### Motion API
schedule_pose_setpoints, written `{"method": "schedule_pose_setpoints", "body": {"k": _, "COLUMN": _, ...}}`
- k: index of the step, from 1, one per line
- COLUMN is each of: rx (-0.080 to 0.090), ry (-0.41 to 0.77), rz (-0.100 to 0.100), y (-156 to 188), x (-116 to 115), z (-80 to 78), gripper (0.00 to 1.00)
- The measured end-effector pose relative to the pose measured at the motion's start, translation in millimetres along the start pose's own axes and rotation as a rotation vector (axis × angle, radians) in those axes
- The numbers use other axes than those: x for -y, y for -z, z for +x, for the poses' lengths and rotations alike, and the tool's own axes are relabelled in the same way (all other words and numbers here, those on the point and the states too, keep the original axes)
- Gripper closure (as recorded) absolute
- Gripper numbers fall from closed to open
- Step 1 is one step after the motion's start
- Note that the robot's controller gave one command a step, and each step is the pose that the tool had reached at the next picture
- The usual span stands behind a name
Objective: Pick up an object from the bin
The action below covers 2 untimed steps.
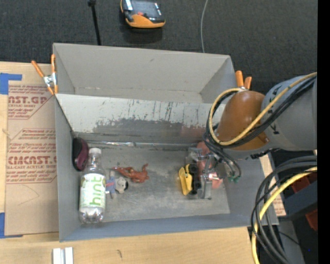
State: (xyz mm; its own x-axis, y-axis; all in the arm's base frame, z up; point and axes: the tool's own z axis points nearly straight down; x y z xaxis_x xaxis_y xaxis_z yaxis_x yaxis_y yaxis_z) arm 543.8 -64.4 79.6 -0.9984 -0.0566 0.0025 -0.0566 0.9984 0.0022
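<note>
View from above. A dark carpeted floor [268, 36] lies behind the scene, with an orange-and-black device [143, 13] lying on it at the top edge. A pale wooden tabletop [154, 247] runs along the front. On it stands the grey metal bin [139, 77], with steep walls and a scuffed, scratched bottom.

The robot arm [289, 113] enters from the right, with an orange cover [242, 118] and looped yellow and black cables at the wrist. Its pincer [198, 185] is low over the right part of the bin's bottom. Whether it is wide or narrow cannot be told.

Contents, by size:
- A clear water bottle [93, 193] with a green-lettered label lies at the left front.
- A dark maroon lump [79, 153] sits just beside the bottle's cap, against the left wall.
- A red toy lizard [133, 174] lies near the middle.
- A yellow plastic piece [184, 180] lies just to the left of the pincer. Contact between the two cannot be told.
- A small pale figure [117, 185] lies between the bottle and the lizard.
</note>
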Motion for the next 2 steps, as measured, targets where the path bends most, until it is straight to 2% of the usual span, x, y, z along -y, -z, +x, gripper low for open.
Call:
{"method": "schedule_pose_setpoints", "body": {"k": 1, "rx": 0.0, "ry": 0.0, "rz": 0.0, "y": 0.0, "x": 0.0, "z": 0.0, "gripper": 1.0}}
{"method": "schedule_pose_setpoints", "body": {"k": 2, "rx": 0.02, "ry": 0.084, "rz": 0.004, "y": 17.2, "x": -21.6, "z": 0.7, "gripper": 1.0}}
